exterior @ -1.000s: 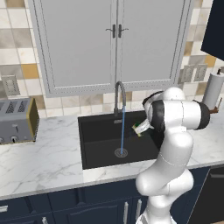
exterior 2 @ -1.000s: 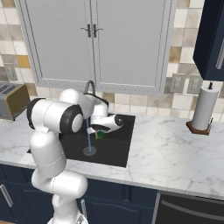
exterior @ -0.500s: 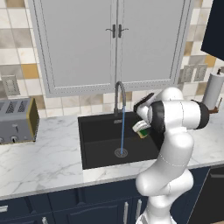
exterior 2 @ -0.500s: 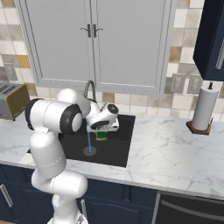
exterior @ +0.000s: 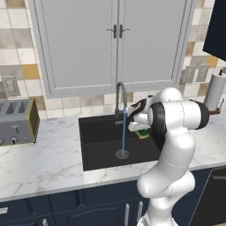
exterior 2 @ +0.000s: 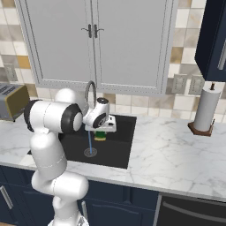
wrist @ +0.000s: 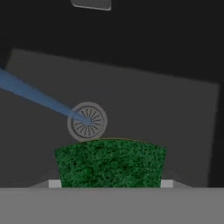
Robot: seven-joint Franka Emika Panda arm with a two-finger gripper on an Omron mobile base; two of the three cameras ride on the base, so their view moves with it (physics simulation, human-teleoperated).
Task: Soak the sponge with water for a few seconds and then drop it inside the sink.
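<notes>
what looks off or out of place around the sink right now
Nothing is spilled or damaged. One oddity: the water runs straight into the drain of the sink, while the sponge, held in the gripper, hangs just beside the stream rather than under it.

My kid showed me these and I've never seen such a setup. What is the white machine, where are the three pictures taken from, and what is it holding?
It is a white robot arm with dark joints in a computer-rendered kitchen. Two pictures come from cameras on its base, one behind it to the left, one to the right, so they show one scene from two sides. The third comes from a camera on the hand, looking down along the gripper.

The two-finger gripper is shut on a small yellow sponge with a dark green scouring layer, held above the deep matte-black sink set into white marble. A thin pale-blue stream of water runs from the curved grey faucet to the round grey drain. The sponge hangs beside the stream. A grey toaster and a white paper towel roll stand on the counter.
</notes>
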